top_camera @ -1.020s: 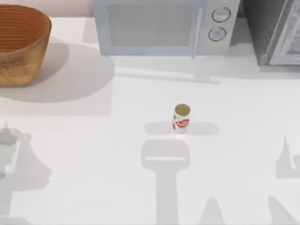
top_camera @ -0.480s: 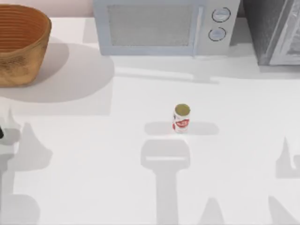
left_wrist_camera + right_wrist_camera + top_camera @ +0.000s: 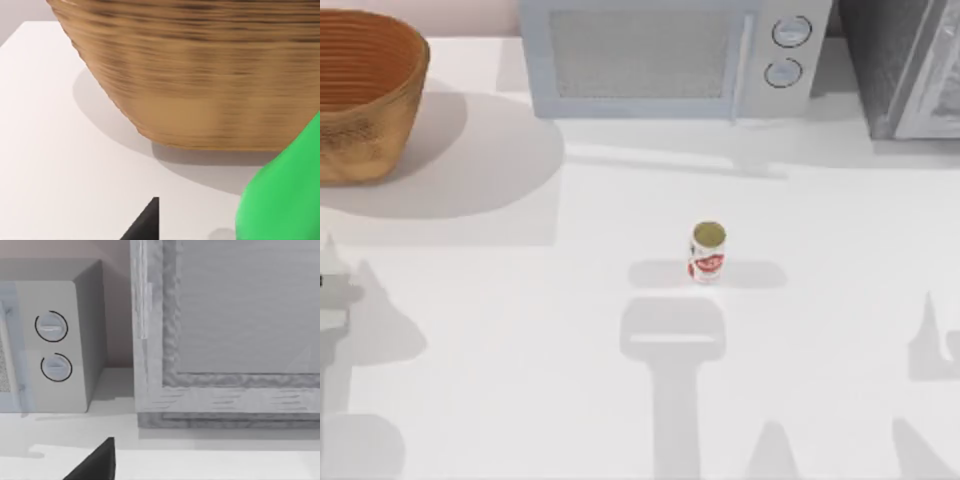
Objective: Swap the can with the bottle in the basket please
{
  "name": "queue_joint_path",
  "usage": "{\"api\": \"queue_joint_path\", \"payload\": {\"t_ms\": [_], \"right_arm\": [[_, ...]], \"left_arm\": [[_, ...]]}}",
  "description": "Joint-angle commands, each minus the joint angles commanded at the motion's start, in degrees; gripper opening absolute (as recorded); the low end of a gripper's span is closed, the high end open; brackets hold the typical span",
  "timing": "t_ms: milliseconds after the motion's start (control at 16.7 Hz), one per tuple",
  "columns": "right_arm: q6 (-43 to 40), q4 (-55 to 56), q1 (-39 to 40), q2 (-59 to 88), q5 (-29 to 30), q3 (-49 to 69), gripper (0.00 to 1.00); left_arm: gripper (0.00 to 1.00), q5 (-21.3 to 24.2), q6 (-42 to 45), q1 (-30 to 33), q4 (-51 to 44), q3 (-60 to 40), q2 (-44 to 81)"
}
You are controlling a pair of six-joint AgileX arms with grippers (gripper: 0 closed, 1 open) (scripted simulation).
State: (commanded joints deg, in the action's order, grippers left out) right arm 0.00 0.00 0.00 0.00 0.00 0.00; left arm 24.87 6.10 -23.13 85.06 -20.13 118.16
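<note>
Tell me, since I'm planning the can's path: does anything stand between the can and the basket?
Nothing visible does. The can stands upright mid-table; the basket sits at the far left corner, with bare table between them. The microwave stands behind, off that line.

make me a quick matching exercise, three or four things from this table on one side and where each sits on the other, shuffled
Things:
1. basket
2. can
3. microwave
4. grey cabinet

Places in the top view:
A. far right corner
B. middle of the table, standing alone
C. far left corner
D. far edge, centre

Pairs: 1-C, 2-B, 3-D, 4-A
</note>
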Motion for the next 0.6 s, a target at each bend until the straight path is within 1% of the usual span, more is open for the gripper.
{"api": "queue_joint_path", "payload": {"t_ms": [420,480,600], "right_arm": [[0.0,0.0,0.0,0.0,0.0,0.0,1.0],[0.0,0.0,0.0,0.0,0.0,0.0,1.0],[0.0,0.0,0.0,0.0,0.0,0.0,1.0]], "left_arm": [[0.02,0.0,0.0,0.0,0.0,0.0,0.0],[0.0,0.0,0.0,0.0,0.0,0.0,0.0],[0.0,0.0,0.0,0.0,0.0,0.0,0.0]]}}
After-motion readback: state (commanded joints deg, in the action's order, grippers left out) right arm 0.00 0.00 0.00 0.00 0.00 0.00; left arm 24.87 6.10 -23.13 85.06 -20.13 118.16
